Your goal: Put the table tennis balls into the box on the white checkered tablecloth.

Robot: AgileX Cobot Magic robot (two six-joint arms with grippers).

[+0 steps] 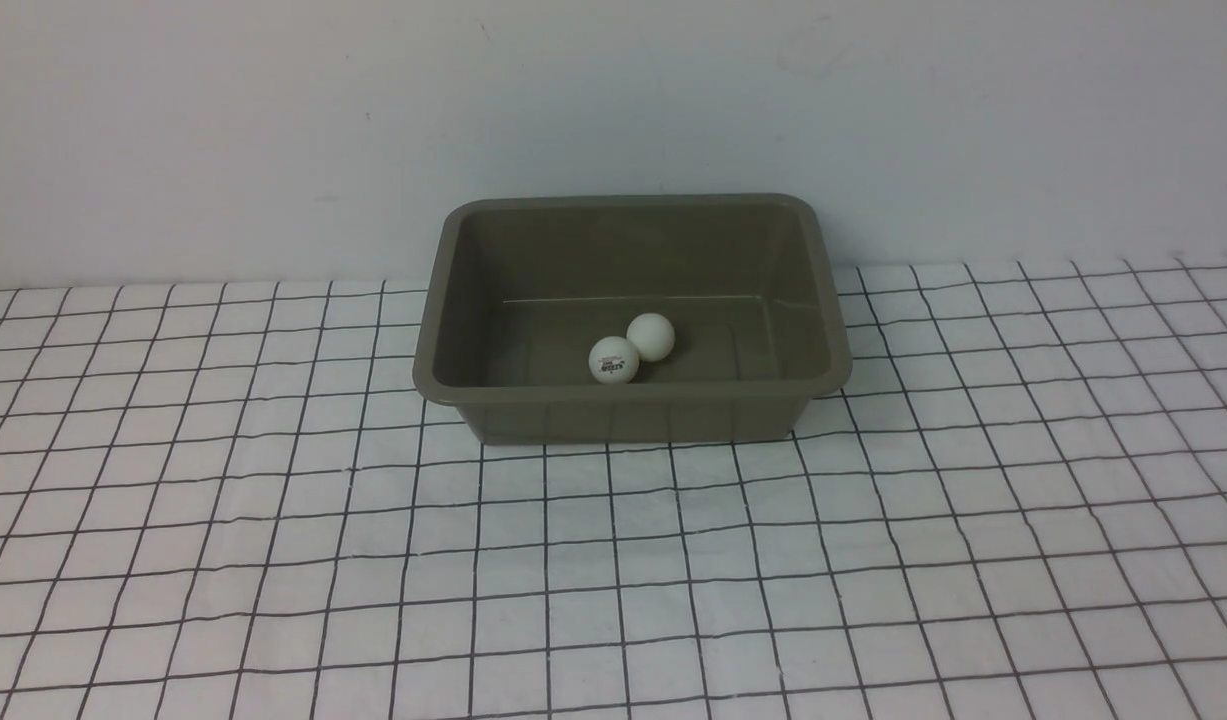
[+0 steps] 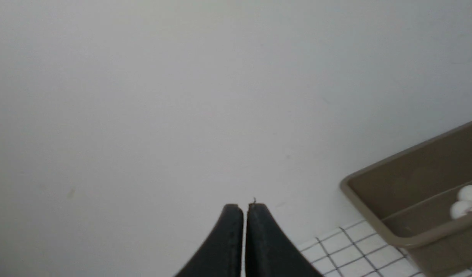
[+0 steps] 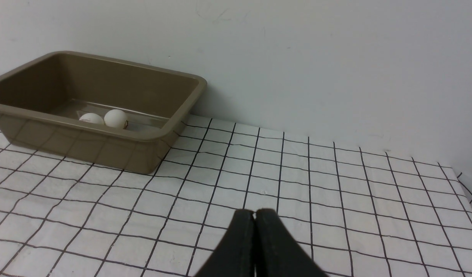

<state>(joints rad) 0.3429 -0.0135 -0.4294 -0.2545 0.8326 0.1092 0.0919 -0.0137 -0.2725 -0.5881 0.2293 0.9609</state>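
White checkered tablecloth is seen from the front, below a pale wall; the box is set on it, the table tennis balls lying together inside; left wrist view: the left gripper is held closed, empty; right wrist view: the right gripper is likewise closed, empty.

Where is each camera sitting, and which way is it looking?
Front view: between the arms, looking forward over the tablecloth at the box holding two balls; no robot parts show.
Left wrist view: on the left arm, facing mostly the wall; the shut left claw shows.
Right wrist view: on the right arm, looking across the tablecloth; the shut right claw shows.
Shared: all three see the box and balls.
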